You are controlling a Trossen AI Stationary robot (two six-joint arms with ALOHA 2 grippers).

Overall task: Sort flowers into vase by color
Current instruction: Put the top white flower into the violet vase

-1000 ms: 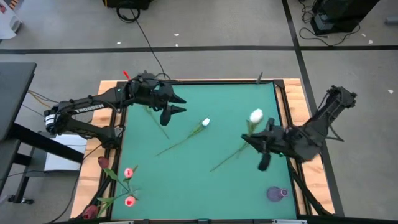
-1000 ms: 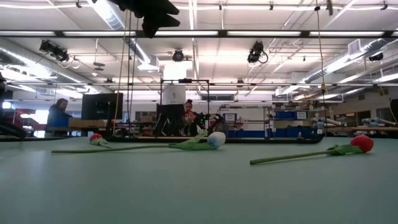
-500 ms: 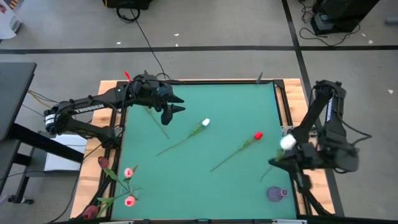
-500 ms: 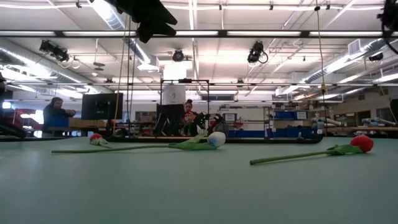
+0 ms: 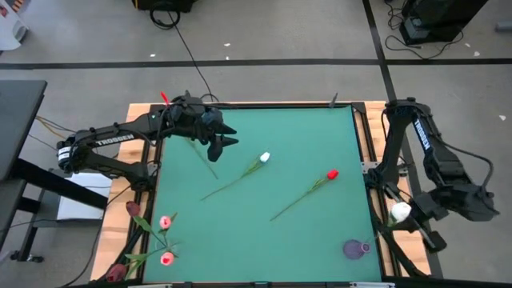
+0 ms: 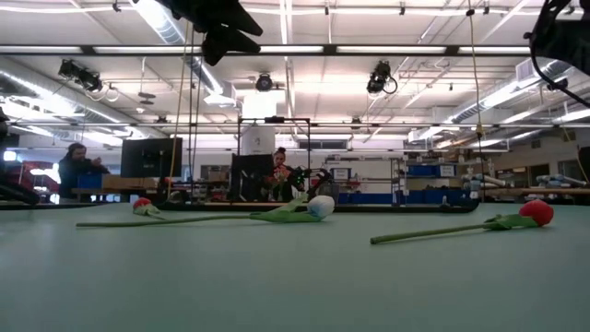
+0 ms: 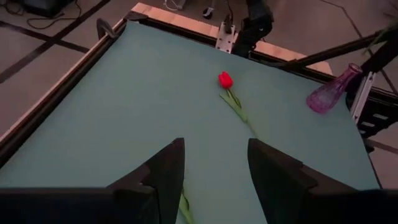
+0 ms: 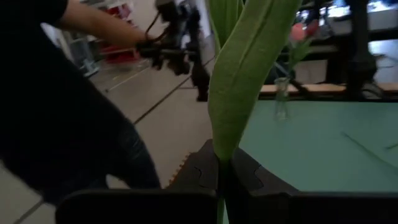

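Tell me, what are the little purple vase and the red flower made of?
The purple vase looks like glass or clear plastic: it is see-through and shiny. The red flower looks fake, probably fabric or plastic, with a stiff, even green stem.

Green table point(image 5: 240, 232): 1 white tulip point(image 5: 264, 158), 2 red tulips point(image 5: 331, 174), purple vase point(image 5: 355, 249)

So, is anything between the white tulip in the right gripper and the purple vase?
Only the table's black edge rail. The right gripper, shut on the white artificial tulip, hangs just beyond the table's right edge; the small purple glass vase stands at the near right corner, with only bare green mat around it.
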